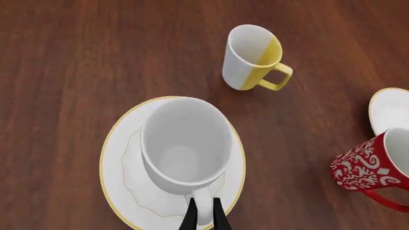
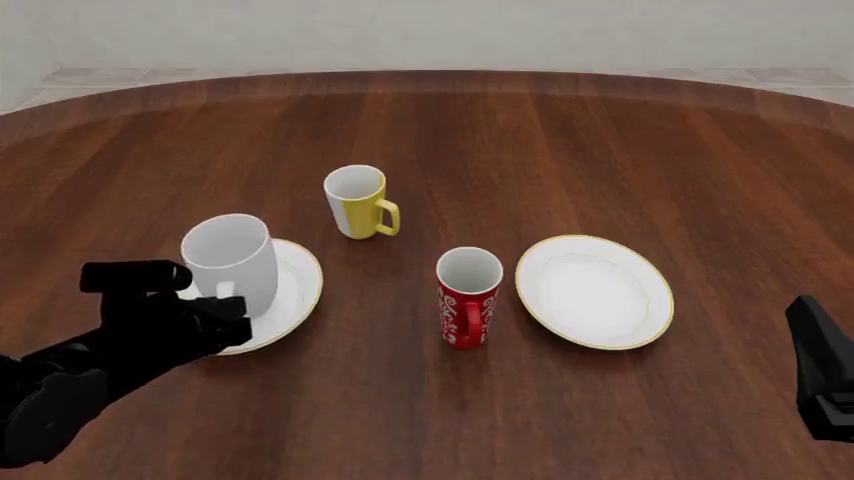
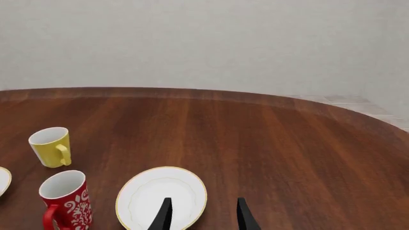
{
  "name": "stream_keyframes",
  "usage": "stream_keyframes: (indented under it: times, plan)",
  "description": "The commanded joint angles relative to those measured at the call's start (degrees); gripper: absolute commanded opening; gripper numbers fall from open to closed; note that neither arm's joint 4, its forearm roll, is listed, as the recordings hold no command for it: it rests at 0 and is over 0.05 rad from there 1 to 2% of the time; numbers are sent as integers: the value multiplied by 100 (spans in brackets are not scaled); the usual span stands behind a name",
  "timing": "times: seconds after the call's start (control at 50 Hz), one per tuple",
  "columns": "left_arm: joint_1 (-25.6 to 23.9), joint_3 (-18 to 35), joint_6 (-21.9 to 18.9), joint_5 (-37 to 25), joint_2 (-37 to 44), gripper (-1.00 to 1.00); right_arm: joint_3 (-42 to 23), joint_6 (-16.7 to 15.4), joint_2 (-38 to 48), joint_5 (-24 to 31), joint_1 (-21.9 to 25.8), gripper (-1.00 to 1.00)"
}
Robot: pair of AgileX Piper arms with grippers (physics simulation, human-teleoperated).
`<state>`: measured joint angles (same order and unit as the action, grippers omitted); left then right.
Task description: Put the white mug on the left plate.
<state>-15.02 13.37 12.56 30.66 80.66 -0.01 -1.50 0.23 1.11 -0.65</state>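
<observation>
The white mug [image 2: 231,261] stands on the left plate [image 2: 296,290], left fingers [image 1: 204,216] clamped on its handle. Right fingers [image 3: 203,214] are apart, holding nothing.

wooden table [image 2: 561,140] — two plates [image 2: 595,291], three mugs [image 2: 356,201]

The white mug [image 1: 185,146] stands upright on the left plate [image 1: 118,163], mouth open toward the camera, covering most of the plate's middle. The left gripper [image 1: 204,216] has its two dark fingers pinched on the mug's handle. Beyond the mug stands a yellow-and-white mug [image 1: 252,57]. Off to the side stands a red patterned mug [image 1: 370,167], with the edge of a second plate [image 1: 388,110] just past it, all on the wooden table [image 1: 76,62].
</observation>
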Motion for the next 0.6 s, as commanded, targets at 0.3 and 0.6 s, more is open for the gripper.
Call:
stream_keyframes:
  times: [0.3,0.6]
  plan:
    - [-16,2,-87,101,307,100,0,3,-5,11,-3,100]
    - [6,-2,-92,66,241,100,0,7,-2,9,-2,100]
